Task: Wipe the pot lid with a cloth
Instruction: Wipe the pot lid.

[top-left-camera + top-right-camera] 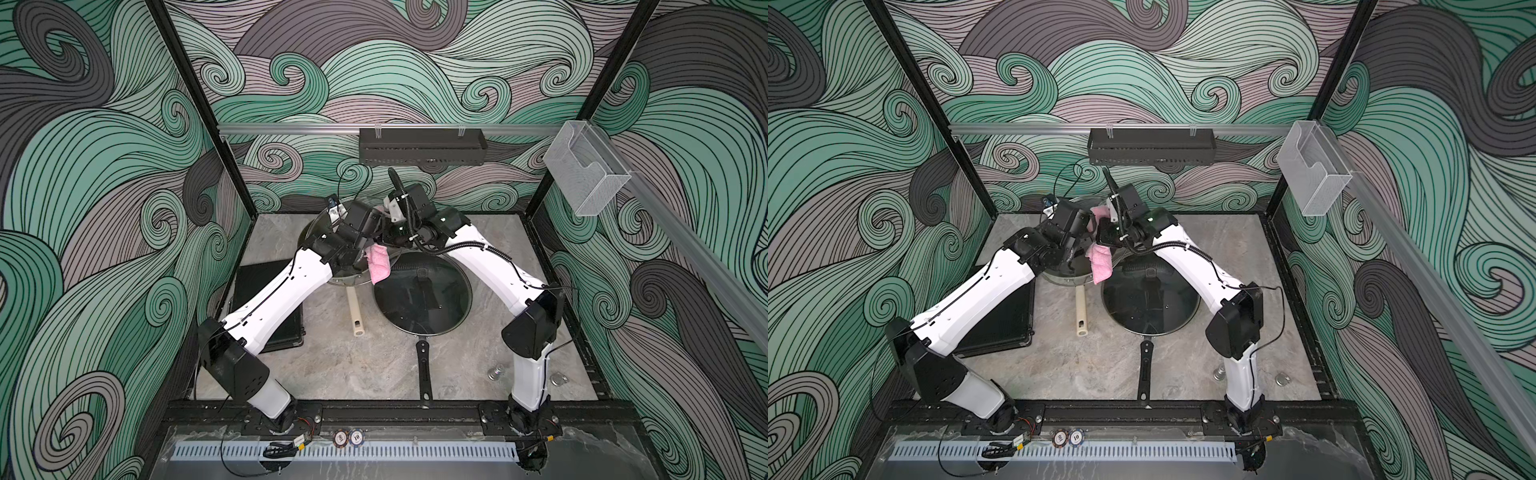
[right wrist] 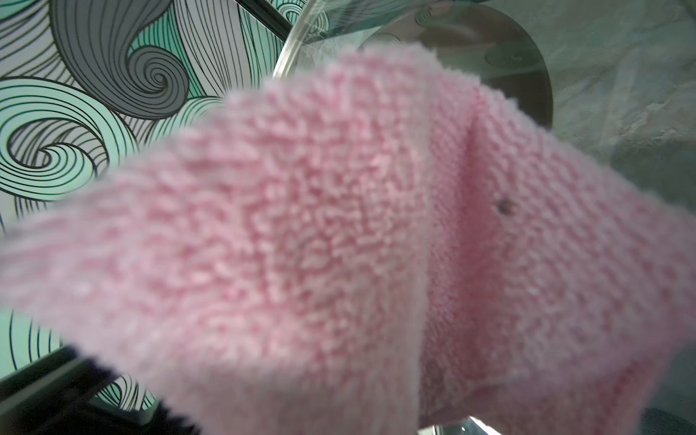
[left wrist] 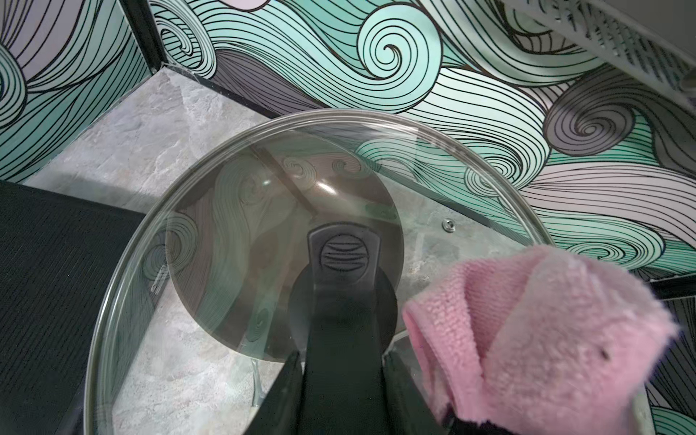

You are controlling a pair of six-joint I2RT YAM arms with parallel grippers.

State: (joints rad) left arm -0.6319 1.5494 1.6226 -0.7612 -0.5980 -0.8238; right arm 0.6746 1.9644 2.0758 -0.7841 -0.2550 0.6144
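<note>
1. left fingers [image 3: 282, 395]: shut tight on the black handle [image 3: 344, 256] of the glass pot lid [image 3: 211, 286]; handle sits between both fingers; lid held up off the desk [image 1: 374, 365], tilted
2. right fingers [image 2: 86, 410]: mostly hidden behind the cloth [image 2: 301, 226]; clamped shut on it; pink terry, folded, bunched up ahead of the fingers
3. left wrist view: cloth [image 3: 527, 339] just beside the left fingers and the handle; it lies over the lid's rim and covers a stretch of it; touching the rim, cannot tell how hard
4. both top views: cloth [image 1: 379, 264] [image 1: 1100, 266] hangs down between the two wrists; loose end below the fingers
5. on the desk under the fingers: dark lidded pan [image 1: 422, 299] on the right fingers' side; cream pan handle [image 1: 356, 311] below the left fingers; black case [image 1: 253, 276] further out, partly under the left arm
</note>
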